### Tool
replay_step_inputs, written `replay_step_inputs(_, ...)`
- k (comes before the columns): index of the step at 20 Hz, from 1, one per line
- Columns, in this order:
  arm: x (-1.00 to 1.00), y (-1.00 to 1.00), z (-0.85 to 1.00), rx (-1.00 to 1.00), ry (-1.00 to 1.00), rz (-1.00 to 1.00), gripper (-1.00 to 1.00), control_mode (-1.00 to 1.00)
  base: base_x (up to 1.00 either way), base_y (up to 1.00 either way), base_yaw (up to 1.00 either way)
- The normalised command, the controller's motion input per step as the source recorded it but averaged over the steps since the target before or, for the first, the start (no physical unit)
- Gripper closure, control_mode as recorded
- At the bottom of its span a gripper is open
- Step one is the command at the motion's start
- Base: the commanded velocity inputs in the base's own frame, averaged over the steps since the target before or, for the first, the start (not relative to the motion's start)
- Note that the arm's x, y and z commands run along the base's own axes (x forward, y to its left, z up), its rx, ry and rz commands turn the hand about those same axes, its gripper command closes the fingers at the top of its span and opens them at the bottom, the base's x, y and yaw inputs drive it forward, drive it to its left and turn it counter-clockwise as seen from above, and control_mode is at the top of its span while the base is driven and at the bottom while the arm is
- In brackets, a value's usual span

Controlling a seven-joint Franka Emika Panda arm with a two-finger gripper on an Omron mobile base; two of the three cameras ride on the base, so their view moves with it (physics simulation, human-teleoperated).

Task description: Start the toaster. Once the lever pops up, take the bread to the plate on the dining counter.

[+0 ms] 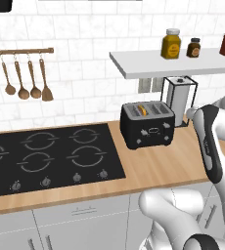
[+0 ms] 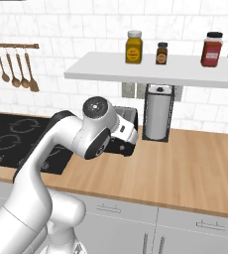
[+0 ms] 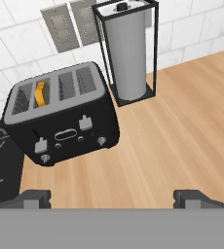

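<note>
No readable labels; fingers point(image 3: 112, 198) spread wide and empty, hovering above the kitchen counter short of the toaster point(image 3: 63, 114), bread point(image 3: 41, 93) sitting in its second slot.

I am finding no readable text anywhere: the jars' labels point(image 2: 134, 51) are showing only blurred colour, and the toaster's front panel point(image 3: 66, 135) is bearing no legible marks.
</note>
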Motion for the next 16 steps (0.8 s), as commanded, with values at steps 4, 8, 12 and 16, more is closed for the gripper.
replay_step_inputs(4, 0.0, 0.0, 0.0, 0.0, 0.0, 0.0, -1.0, -1.0, 0.0, 0.0, 0.0)
replay_step_inputs(8, 0.0, 0.0, 0.0, 0.0, 0.0, 0.0, -1.0, -1.0, 0.0, 0.0, 0.0)
replay_step_inputs(12, 0.0, 0.0, 0.0, 0.0, 0.0, 0.0, -1.0, -1.0, 0.0, 0.0, 0.0)
replay_step_inputs(16, 0.0, 0.0, 0.0, 0.0, 0.0, 0.0, -1.0, -1.0, 0.0, 0.0, 0.0)
